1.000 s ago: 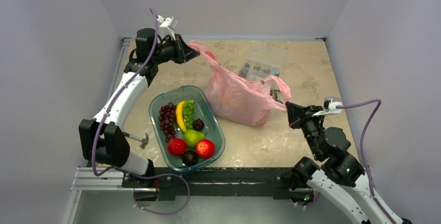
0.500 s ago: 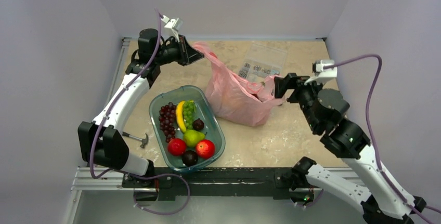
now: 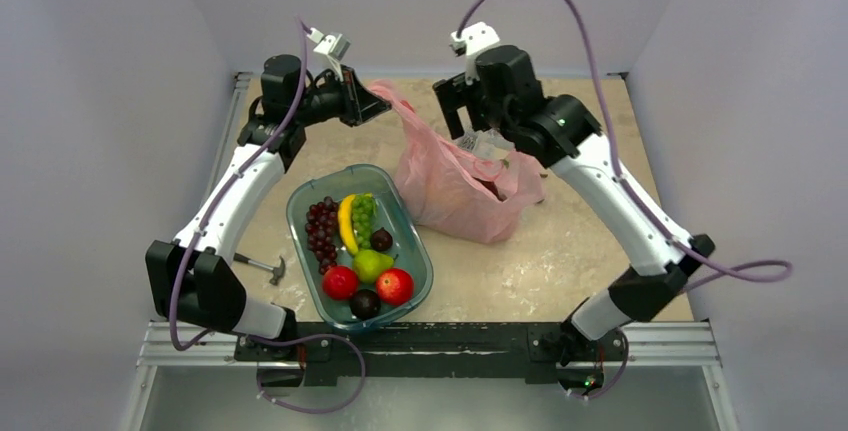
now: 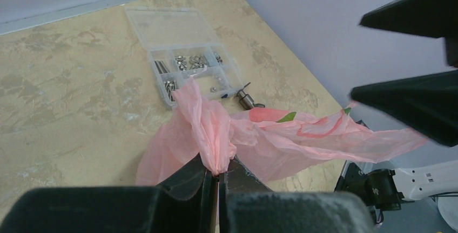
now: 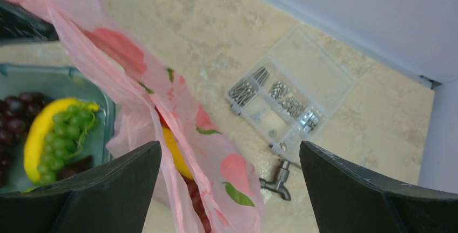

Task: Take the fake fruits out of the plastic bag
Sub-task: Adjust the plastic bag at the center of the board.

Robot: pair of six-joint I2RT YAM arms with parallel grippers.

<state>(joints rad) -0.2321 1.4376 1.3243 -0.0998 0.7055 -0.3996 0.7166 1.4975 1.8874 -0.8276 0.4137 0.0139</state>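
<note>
The marbled bench point(image 3: 570, 241) is filling the middle of the frame, and the pink plastic bag point(image 3: 455, 191) is slumping on it just right of centre, close beside the teal tray point(image 3: 402, 236). The left claw point(image 3: 376, 103), at upper left, is clenching a gathered piece of the bag's top edge and holding it stretched upward. The right claw point(image 3: 461, 123), at top centre, is hanging released, jaws spread wide, over the bag's mouth. The fake fruits point(image 5: 173, 156) are sitting inside the bag, a yellow one showing through the opening.
</note>
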